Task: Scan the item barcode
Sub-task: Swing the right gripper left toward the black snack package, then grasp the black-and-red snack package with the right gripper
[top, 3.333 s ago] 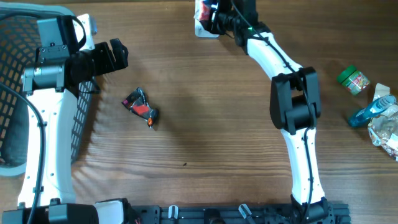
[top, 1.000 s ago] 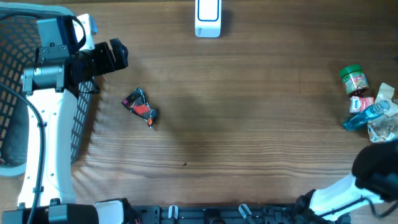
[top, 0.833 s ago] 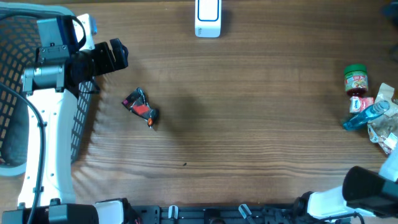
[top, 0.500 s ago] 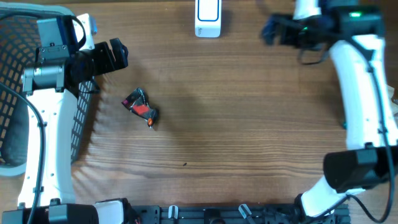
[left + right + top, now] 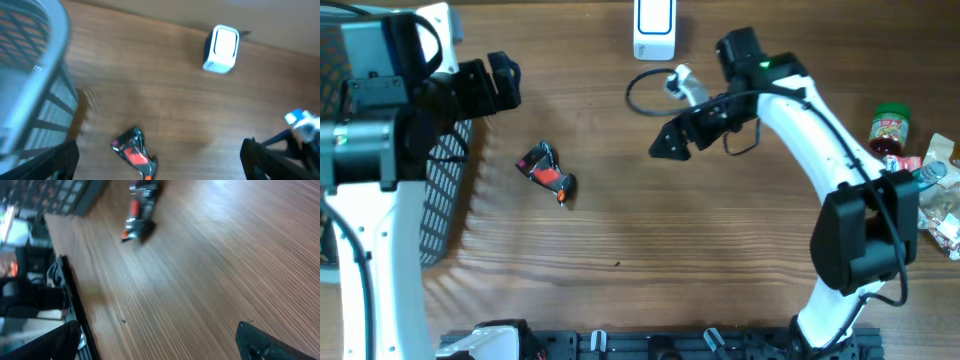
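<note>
Overhead shows scanner, right wrist just packet

The table is mid-brown wood with fine grain running lengthwise. Left of centre, the small packet is black with a red-orange patch. The scanner at the top edge is white. At far left, the basket is dark grey mesh. The left arm and right arm are white with black joints. At the right edge, a jar has a green lid and a red label, and the bottle beside it is blue.
</note>
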Available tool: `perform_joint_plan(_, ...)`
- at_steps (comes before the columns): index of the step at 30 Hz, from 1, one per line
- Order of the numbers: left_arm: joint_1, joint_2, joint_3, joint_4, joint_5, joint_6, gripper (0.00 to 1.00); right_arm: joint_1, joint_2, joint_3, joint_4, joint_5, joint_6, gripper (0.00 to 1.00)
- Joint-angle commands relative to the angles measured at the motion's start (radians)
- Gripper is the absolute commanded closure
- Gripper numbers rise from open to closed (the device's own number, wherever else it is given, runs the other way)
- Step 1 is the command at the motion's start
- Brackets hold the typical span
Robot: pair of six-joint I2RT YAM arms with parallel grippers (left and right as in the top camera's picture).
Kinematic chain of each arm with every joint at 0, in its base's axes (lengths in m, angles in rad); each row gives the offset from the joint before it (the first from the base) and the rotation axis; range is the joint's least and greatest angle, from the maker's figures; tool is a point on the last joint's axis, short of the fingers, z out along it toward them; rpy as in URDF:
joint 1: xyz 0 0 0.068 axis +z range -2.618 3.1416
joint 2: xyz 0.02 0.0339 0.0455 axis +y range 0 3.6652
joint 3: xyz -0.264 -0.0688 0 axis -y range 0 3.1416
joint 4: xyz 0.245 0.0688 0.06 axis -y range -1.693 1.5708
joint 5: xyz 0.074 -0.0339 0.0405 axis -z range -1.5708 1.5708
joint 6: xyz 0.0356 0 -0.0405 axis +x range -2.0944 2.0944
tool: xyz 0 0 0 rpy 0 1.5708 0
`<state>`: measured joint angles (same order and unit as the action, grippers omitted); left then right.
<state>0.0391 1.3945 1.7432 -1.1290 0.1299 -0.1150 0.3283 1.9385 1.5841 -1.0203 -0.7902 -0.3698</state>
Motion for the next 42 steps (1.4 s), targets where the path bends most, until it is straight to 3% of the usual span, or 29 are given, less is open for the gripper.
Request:
perform_joint_plan(1,-0.003,-0.007,0.15,-0.067,-0.054,-0.05,0.0,0.146,0.002,0.004,0.084,-0.041,-0.046,0.0)
perform_joint_plan(4,-0.003,-0.007,0.264,-0.144,-0.122,-0.05,0.0,0.255,0.01,0.004,0.188,0.029,0.008,0.0)
perform_joint_plan(8,-0.003,-0.011,0.29,-0.216,-0.14,-0.049,0.0,0.338,0.074,0.004,0.314,0.087,0.076,0.0)
perform_joint_plan(15,-0.003,-0.011,0.29,-0.219,-0.139,-0.05,0.0,0.371,0.22,0.005,0.558,0.087,0.225,0.0)
perform_joint_plan(23,-0.003,-0.011,0.29,-0.219,-0.139,-0.05,0.0,0.428,0.281,0.005,0.745,0.146,0.297,0.0)
perform_joint_plan(31,-0.003,-0.011,0.29,-0.223,-0.139,-0.05,0.0,0.471,0.365,0.005,0.773,0.218,0.32,0.01)
perform_joint_plan(38,-0.003,-0.011,0.29,-0.227,-0.139,-0.05,0.0,0.471,0.365,0.007,0.775,0.229,0.321,0.2)
perform_joint_plan(42,-0.003,-0.011,0.29,-0.228,-0.139,-0.05,0.0,0.471,0.366,0.007,0.81,0.255,0.322,0.16)
